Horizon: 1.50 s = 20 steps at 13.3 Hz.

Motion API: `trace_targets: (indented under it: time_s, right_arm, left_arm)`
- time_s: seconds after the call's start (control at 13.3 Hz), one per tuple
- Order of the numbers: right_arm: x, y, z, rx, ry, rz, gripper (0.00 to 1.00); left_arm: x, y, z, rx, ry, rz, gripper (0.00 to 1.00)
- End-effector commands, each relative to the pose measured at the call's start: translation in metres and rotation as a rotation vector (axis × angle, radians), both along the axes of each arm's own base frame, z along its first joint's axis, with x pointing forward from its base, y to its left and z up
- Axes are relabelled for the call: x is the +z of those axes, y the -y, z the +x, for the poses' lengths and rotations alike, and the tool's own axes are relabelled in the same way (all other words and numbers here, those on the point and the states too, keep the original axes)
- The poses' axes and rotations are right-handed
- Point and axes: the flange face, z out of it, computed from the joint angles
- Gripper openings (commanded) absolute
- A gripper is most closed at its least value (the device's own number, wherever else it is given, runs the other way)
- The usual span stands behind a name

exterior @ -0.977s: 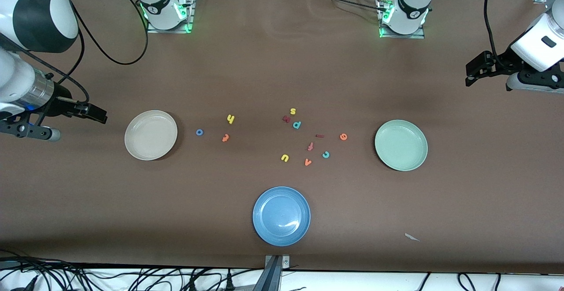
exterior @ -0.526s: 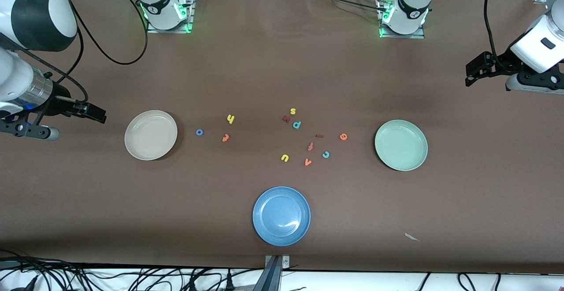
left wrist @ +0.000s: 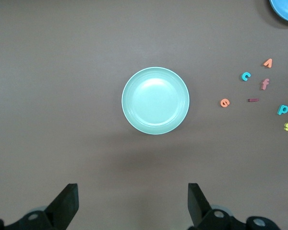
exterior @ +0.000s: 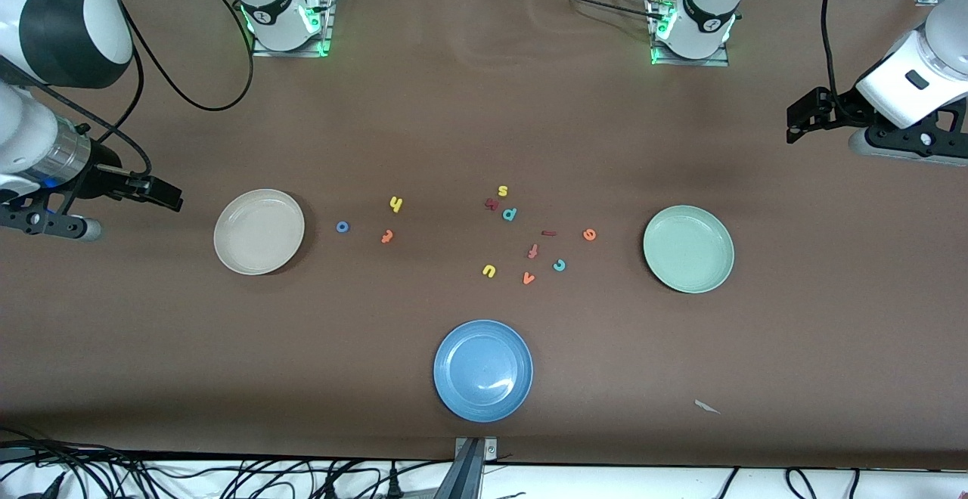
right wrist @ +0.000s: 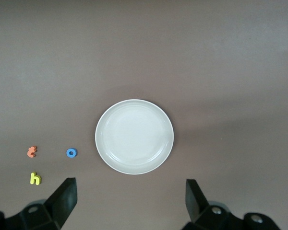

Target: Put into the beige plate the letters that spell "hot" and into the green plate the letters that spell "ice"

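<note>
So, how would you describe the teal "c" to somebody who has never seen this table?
Start at the green plate. In the scatter of small letters beside it toward the table's middle, find the orange "e". The teal "c" lies nearer the front camera than the "e", and is an open curve, unlike the teal "p".

Legible characters: foam letters only, all lying flat on the table (exterior: 454, 121). Front view:

- Yellow "h" (exterior: 395, 203); blue "o" (exterior: 342, 227) at its 8 o'clock; orange "t" (exterior: 386, 237) at its 6 o'clock.
- Yellow "s" (exterior: 503, 190); teal "p" (exterior: 510, 214) at its 6 o'clock.
- Dark red "i" (exterior: 549, 233), orange "e" (exterior: 589, 234), reddish "f" (exterior: 532, 251), teal "c" (exterior: 559, 264), yellow "u" (exterior: 488, 271), orange "v" (exterior: 528, 278).
</note>
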Motion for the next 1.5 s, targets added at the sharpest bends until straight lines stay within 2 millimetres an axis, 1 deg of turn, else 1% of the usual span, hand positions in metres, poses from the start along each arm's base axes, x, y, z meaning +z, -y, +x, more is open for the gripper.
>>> trace_targets:
  time_s: [0.0,0.3,0.45,0.75,1.13,1.43]
  right_arm:
    - [0.005,-0.002,-0.004,-0.009,-0.002,0.000,1.00]
    - [0.003,-0.002,-0.005,-0.007,-0.007,0.000,1.00]
    - [0.004,-0.002,-0.004,-0.007,-0.005,0.000,1.00]
    - [0.004,-0.002,-0.004,-0.007,-0.004,0.001,1.00]
    - [0.003,-0.002,-0.005,-0.007,-0.007,0.001,1.00]
    - [0.002,-0.002,-0.003,-0.009,-0.002,0.001,1.00]
  left_arm:
    - [0.002,-0.001,-0.004,0.001,-0.008,-0.021,1.00]
    - [-0.002,-0.011,-0.005,0.018,-0.038,-0.023,1.00]
    - [-0.002,-0.007,-0.005,0.012,-0.038,-0.023,1.00]
    - [-0.007,-0.010,0.002,0.017,-0.041,-0.021,1.00]
    - [-0.004,-0.009,0.001,0.011,-0.038,-0.010,1.00]
    - [-0.004,-0.013,0.000,0.021,-0.037,-0.021,1.00]
